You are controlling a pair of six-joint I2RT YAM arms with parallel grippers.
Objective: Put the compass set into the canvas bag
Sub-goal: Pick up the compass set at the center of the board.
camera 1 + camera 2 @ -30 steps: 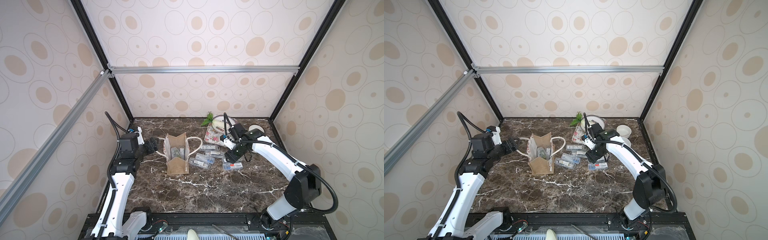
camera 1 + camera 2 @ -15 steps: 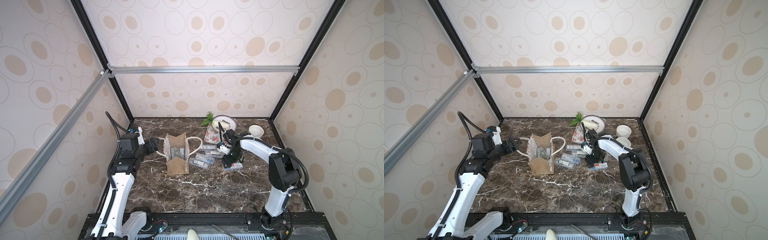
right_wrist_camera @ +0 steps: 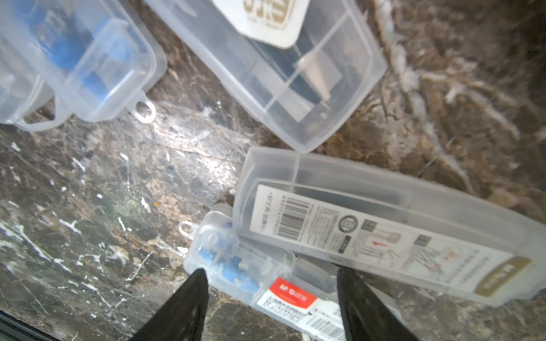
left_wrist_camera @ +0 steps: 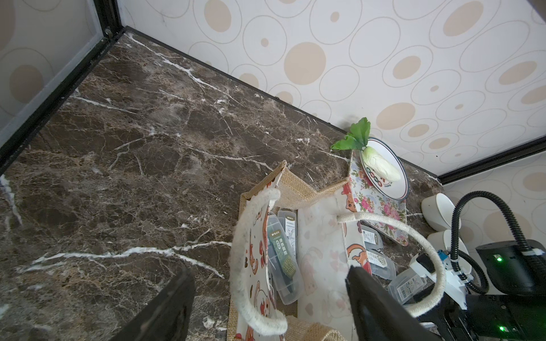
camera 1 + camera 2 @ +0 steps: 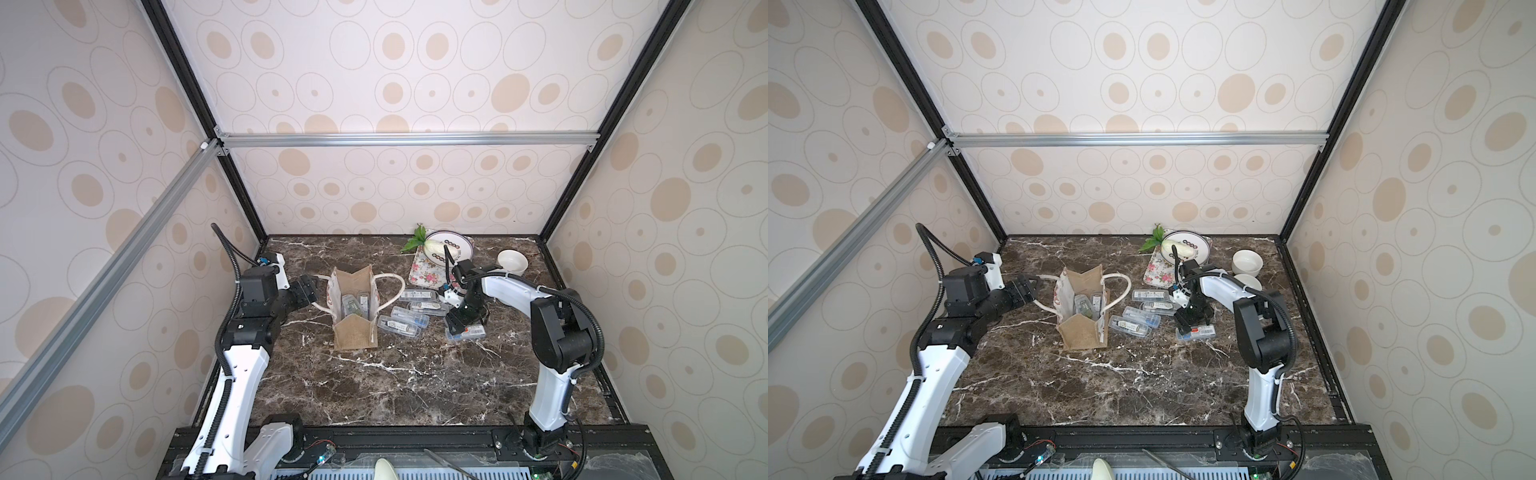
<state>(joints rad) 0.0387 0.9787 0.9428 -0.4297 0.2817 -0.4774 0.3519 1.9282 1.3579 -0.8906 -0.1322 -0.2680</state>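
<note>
the canvas bag, boxy coarse tan burlap with white rope handles, is standing open on the veined dark marble tabletop. the compass set, a flat translucent plastic case with a red label, is lying right of the bag, with a second clear case overlapping it. the right gripper is hovering over it with its jaws spread, grasping nothing. the left gripper is gaping wide by a bag handle, also grasping nothing.
</note>
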